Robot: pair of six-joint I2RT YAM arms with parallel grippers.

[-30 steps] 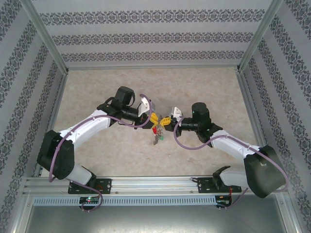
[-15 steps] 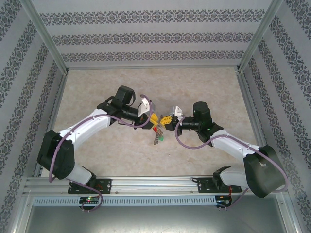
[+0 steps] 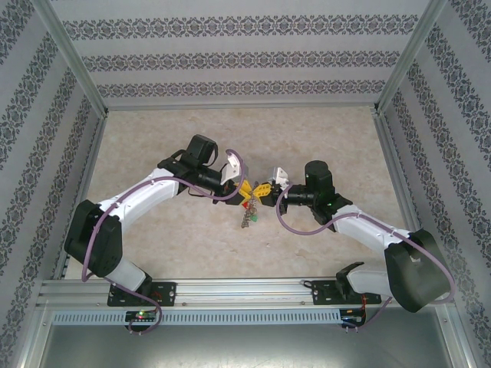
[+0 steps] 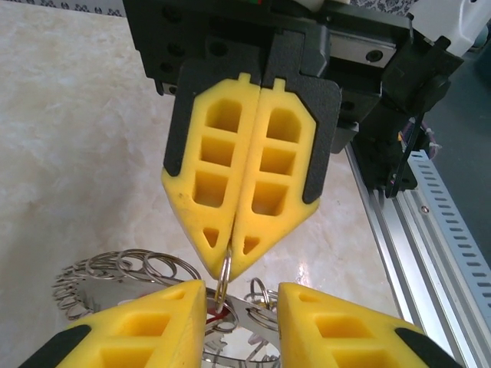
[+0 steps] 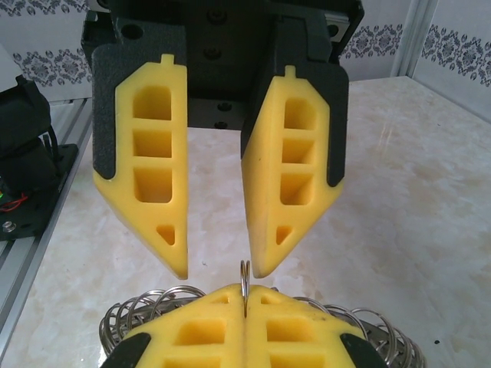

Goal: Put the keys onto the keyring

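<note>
Above the keyring, right fingers pinch a small link; left fingers stand apart.

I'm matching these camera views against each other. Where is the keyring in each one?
Top external: the keyring is a tiny cluster at centre, just below the meeting fingertips; its hoop is too small to make out.
Left wrist: keyring at bottom left, its silvery links beside the open left gripper.
Right wrist: keyring along the bottom edge, on both sides of the right gripper.
Shared landmark: the right gripper, shut on one keyring link.
</note>
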